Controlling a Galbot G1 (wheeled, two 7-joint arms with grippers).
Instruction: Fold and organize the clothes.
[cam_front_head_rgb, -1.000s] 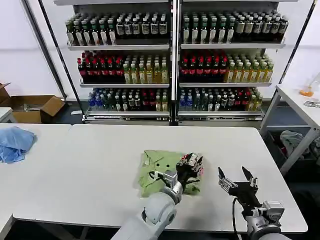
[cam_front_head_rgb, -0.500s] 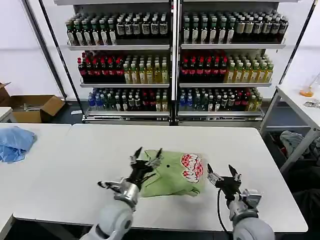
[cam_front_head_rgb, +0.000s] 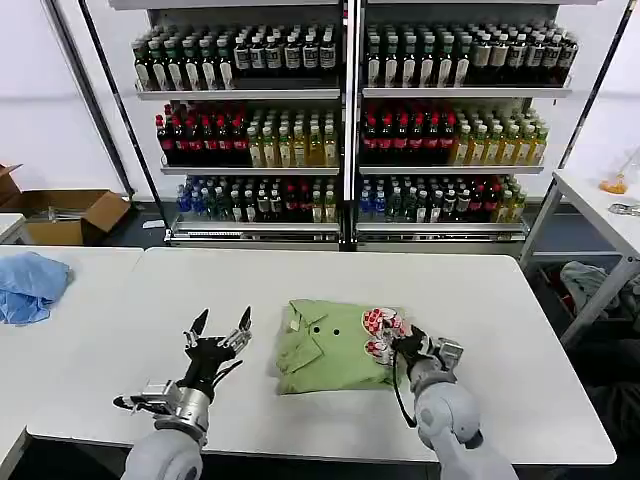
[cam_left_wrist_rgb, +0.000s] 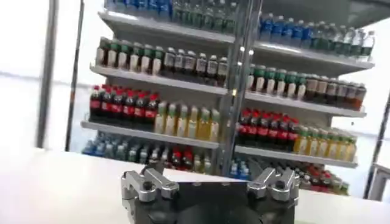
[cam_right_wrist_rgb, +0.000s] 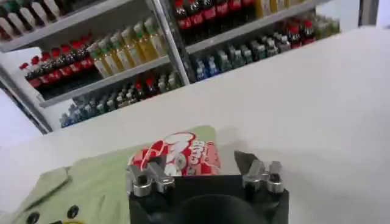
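The light green collared shirt (cam_front_head_rgb: 325, 347) lies folded in a compact rectangle on the white table (cam_front_head_rgb: 500, 300), its dark buttons up and its red-and-white graphic (cam_front_head_rgb: 380, 330) at the right end. My right gripper (cam_front_head_rgb: 408, 343) is open at that right edge; in the right wrist view (cam_right_wrist_rgb: 204, 173) one finger sits over the graphic (cam_right_wrist_rgb: 177, 152) and the other over bare table. To the shirt's left, my left gripper (cam_front_head_rgb: 217, 326) hovers open and clear of the fabric, with nothing in it. In the left wrist view it (cam_left_wrist_rgb: 209, 182) points toward the shelves.
A light blue cloth (cam_front_head_rgb: 30, 285) lies on the adjoining table at far left. Shelves of bottles (cam_front_head_rgb: 345, 130) stand behind the table. A cardboard box (cam_front_head_rgb: 70, 212) is at back left; a side table with grey clothing (cam_front_head_rgb: 590, 282) under it is at right.
My left gripper moved away from the shirt and swung out to its left. The right gripper moved in from the bare table to the shirt's right edge. The shirt now lies flatter and folded.
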